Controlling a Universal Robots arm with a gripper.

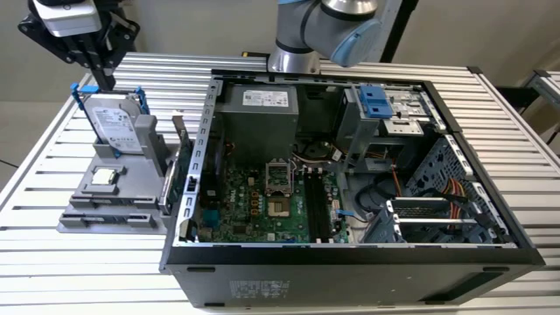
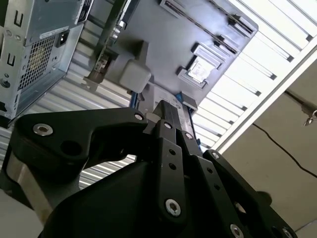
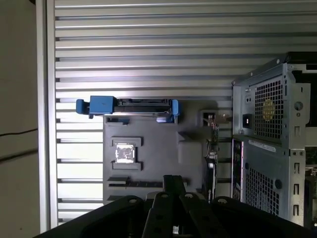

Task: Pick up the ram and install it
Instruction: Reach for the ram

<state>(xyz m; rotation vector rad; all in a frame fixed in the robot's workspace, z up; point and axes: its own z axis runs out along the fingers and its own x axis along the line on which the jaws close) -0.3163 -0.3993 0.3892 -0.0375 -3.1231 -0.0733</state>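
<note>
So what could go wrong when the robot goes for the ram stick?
1. The tool hangs close above the upright hard drive, not over the ram; coming straight down, it might bump the drive.
2. The ram lies in a narrow slot of the gray holder near the processor chip; a badly aimed grab could knock the chip.

Table (image 1: 79, 269): silver, ribbed in parallel slats. Fixture tray (image 1: 88, 203): plain grey; drive carrier (image 3: 101, 105): blue. Motherboard (image 1: 254, 210): green; case rim (image 1: 350, 254): black.

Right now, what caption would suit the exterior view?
Gripper hangs over a gray parts holder with an upright hard drive, beside an open computer case.
</note>
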